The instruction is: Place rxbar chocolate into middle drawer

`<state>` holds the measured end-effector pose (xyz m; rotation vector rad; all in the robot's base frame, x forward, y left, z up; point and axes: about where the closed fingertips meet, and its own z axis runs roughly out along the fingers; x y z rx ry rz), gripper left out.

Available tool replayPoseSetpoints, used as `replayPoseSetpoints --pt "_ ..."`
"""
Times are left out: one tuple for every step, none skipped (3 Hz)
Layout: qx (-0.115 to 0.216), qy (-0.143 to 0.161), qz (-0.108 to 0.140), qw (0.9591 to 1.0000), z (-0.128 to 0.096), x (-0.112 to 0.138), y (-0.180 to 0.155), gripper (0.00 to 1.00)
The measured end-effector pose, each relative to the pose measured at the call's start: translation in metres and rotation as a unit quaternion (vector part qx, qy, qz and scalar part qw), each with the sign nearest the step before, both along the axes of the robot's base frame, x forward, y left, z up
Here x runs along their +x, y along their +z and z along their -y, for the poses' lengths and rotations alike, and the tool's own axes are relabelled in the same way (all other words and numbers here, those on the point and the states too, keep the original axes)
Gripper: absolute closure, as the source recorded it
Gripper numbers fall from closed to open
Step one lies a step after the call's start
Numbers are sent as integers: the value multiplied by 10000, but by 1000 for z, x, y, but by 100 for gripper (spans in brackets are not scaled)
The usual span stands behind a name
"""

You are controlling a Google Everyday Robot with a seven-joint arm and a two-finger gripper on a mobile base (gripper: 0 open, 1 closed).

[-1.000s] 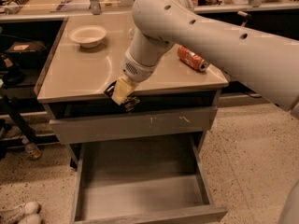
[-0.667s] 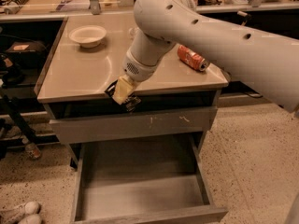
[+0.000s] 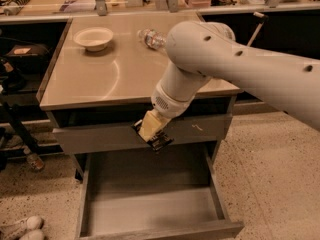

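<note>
One big white arm comes in from 3 o'clock, bends down over the front edge of the table and ends in the gripper. The gripper hangs just in front of the closed drawer front, abt mid-width. It's pinched tight on the chocolate bar: small dark flat thing w/ pale stripes, sticking out of the tip toward 5 o'clock, tilted. Bar's in the air, above the back part of the open drawer, not touching it. That drawer's pulled out toward 6 o'clock: grey, tall side walls, smooth grey floor. On the tabletop there's a pale bowl at 10 o'clock, upright, well apart from the gripper. A clear bottle lies on its side at 12 o'clock, one end hidden behind the arm. Pair of pale shoes sits on the speckled floor at 8 o'clock, near the drawer's side wall but apart from it.
</note>
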<state>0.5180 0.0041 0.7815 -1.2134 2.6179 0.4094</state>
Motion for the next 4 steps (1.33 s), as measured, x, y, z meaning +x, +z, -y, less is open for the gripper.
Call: replayPoseSetpoints --pt "15 -100 -673 9977 10 -35 -36 100" --pt "17 -101 -714 9974 10 -38 -38 100" --pt "67 -122 -907 9958 3 -43 -59 100" --pt "103 -639 -1193 9907 -1 -56 -110 100"
